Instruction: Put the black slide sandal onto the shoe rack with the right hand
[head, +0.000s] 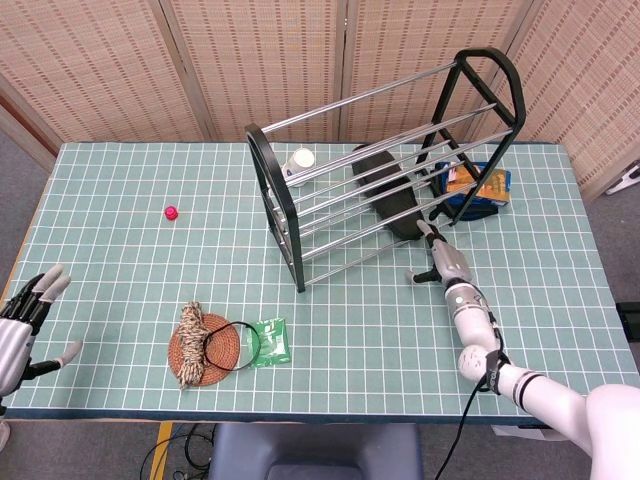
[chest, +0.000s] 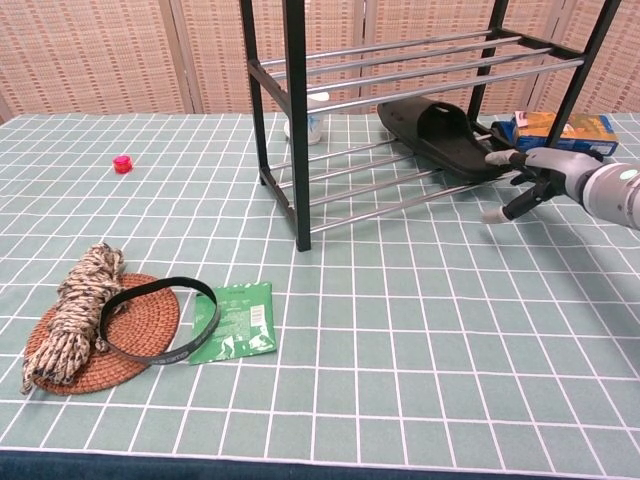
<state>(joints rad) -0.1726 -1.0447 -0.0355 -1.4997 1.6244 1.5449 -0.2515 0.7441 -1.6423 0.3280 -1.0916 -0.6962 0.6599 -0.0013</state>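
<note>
The black slide sandal (head: 385, 190) (chest: 440, 135) lies on the lower bars of the shoe rack (head: 283, 215) (chest: 295, 120), a black frame with chrome bars. Its heel end points toward my right hand (head: 441, 263) (chest: 540, 180). That hand reaches in low from the right with its fingers stretched out and spread. The fingertips (chest: 497, 157) are at the sandal's heel edge and the thumb hangs apart below; nothing is gripped. My left hand (head: 22, 330) hovers at the table's near left edge, fingers apart and empty, seen only in the head view.
A blue box (head: 480, 185) (chest: 560, 128) sits just behind the rack's right end. A white cup (head: 300, 160) stands behind the rack. A red cap (head: 171, 212), a woven mat with rope (chest: 80, 320), a black band and a green packet (chest: 235, 320) lie at left.
</note>
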